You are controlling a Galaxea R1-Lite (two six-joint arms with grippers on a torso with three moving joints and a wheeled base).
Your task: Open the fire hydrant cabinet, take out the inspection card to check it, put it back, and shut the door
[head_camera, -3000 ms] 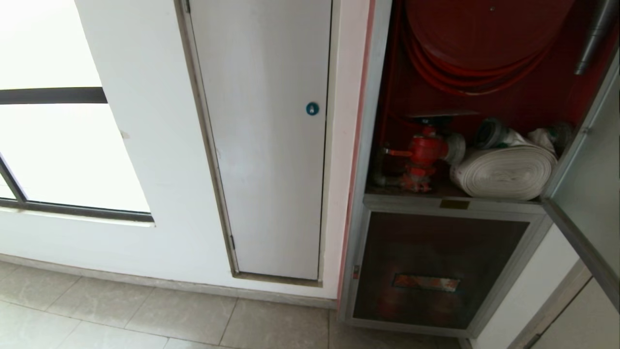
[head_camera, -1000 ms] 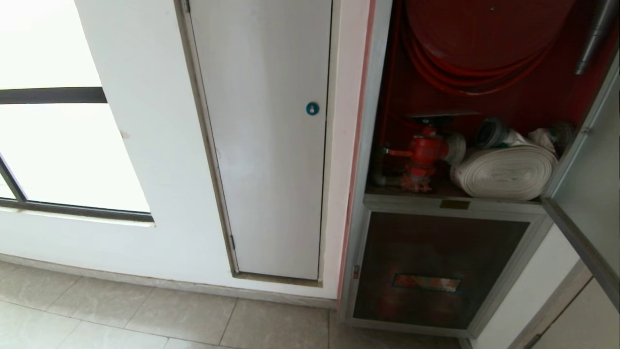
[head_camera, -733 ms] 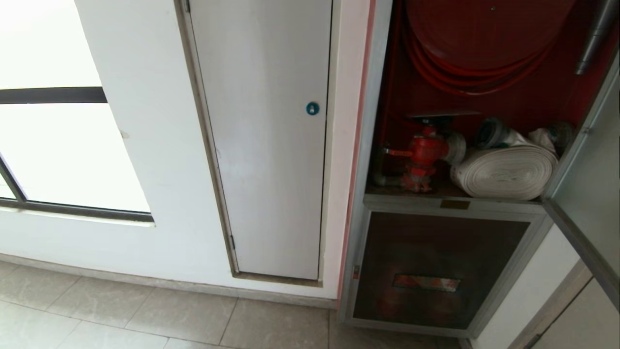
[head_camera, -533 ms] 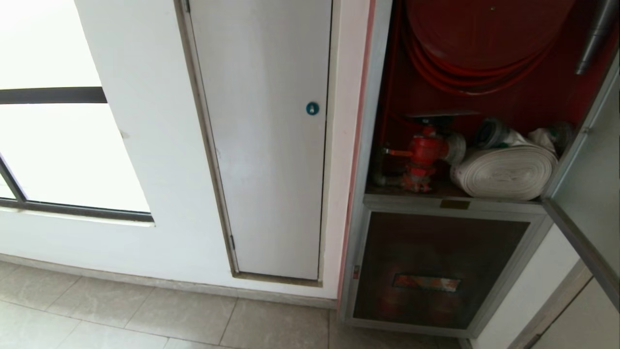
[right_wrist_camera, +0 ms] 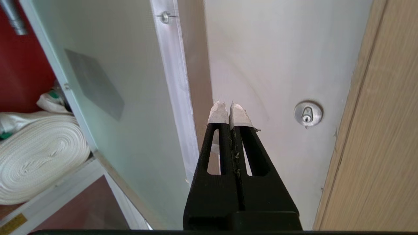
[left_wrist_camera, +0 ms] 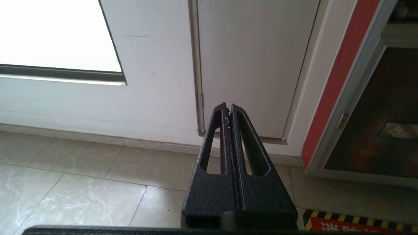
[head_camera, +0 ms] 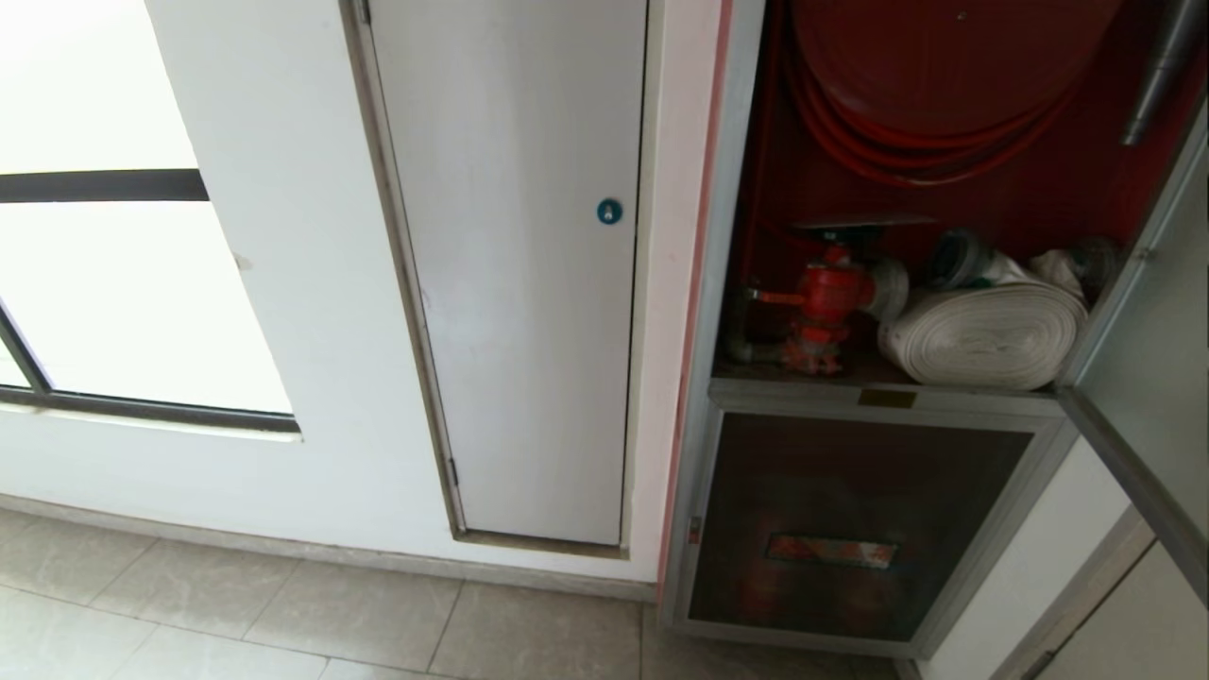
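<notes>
My right pincer (right_wrist_camera: pixel 229 109) is pressed together, empty, just beside the open door (right_wrist_camera: pixel 130 98) edge. My left pincer (left_wrist_camera: pixel 228 109) is closed too, holding nothing, low over floor tiles (left_wrist_camera: pixel 81 182). Beyond, the fire hydrant cabinet (head_camera: pixel 718 283) stands open.

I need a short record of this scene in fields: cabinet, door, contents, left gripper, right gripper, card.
cabinet: fire hydrant cabinet, upper part open
door: door swung open to the right
contents: red hose, red valve, white hose
left gripper: left gripper shut, empty, low, facing the white panel
right gripper: right gripper shut, empty, beside the door's free edge
card: not visible
</notes>
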